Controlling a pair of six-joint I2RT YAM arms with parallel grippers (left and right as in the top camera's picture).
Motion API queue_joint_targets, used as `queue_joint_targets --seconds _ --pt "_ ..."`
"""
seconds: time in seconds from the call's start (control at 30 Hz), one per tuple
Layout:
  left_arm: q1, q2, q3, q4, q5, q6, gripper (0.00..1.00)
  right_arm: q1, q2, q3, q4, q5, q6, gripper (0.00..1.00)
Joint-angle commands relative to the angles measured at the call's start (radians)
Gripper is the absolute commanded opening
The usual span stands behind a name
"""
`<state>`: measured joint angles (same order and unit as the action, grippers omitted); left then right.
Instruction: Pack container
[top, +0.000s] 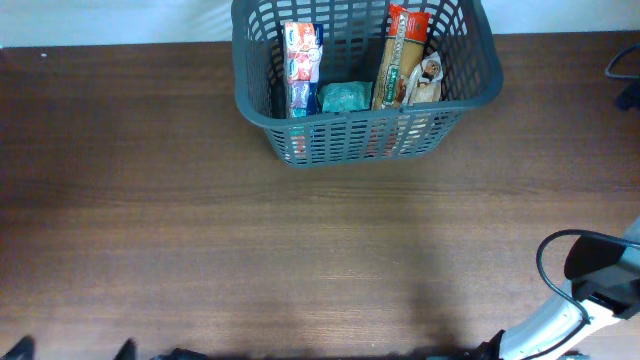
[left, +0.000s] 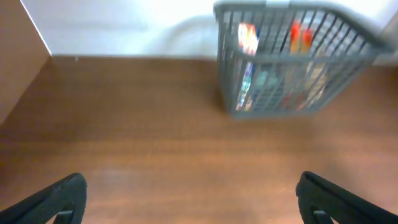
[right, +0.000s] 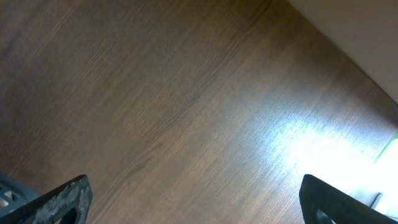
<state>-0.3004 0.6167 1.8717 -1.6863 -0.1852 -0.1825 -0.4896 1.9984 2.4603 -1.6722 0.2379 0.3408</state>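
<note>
A: Start on the left. How does the left gripper (left: 193, 200) stand?

B: High over the wooden table (top: 250, 250). Its two dark fingers (left: 65, 196) are spread wide, out to the edges of the wrist view, with only bare wood between them.

A: And the container (top: 365, 135)?

B: Upright at the far edge of the table, before the white wall (top: 100, 20) and well apart from both grippers. The left wrist view has it ahead and to the right, blurred.

A: What is in it, left to right?

B: First a tall red and white carton (top: 301, 65), standing on end. Just beside it, low down, lies a teal packet (top: 345, 97). Then comes a long orange-red pasta packet (top: 400, 60), leaning a little, with a clear bag (top: 428, 80) touching its right side.

A: Any brand or wording?

B: There is print on the carton and on the pasta packet, but it is all too small to read.

A: The right gripper (right: 193, 200)?

B: Its arm (top: 590, 290) sits at the near right corner, under a loop of black cable (top: 545, 255). The scuffed fingertips (right: 62, 199) are wide apart and hold nothing, over bare wood with a bright glare
</note>
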Motion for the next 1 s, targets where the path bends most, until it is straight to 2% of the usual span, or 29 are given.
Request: queue_joint_targets --seconds 0.0,0.1,0.27,0.47,0.67,0.97 --pt "0.002 0.003 -0.154 0.045 0.009 0.148 0.99 -0.002 -0.01 -0.003 0.001 -0.002 0.009 0.99" --pt "0.003 -0.002 -0.273 0.163 0.02 0.214 0.99 -0.002 -0.01 -0.003 0.001 -0.002 0.009 0.99" --pt "0.059 -0.085 -0.502 0.454 0.176 0.368 1.0 -0.002 -0.01 -0.003 0.001 -0.002 0.009 0.99" --pt "0.182 -0.284 -0.805 0.655 0.274 0.372 0.99 -0.002 -0.01 -0.003 0.001 -0.002 0.009 0.99" --pt "0.256 -0.428 -0.997 0.797 0.302 0.372 0.99 -0.002 -0.01 -0.003 0.001 -0.002 0.009 0.99" --pt "0.267 -0.603 -1.386 1.254 0.302 0.362 0.99 -0.002 -0.01 -0.003 0.001 -0.002 0.009 0.99"
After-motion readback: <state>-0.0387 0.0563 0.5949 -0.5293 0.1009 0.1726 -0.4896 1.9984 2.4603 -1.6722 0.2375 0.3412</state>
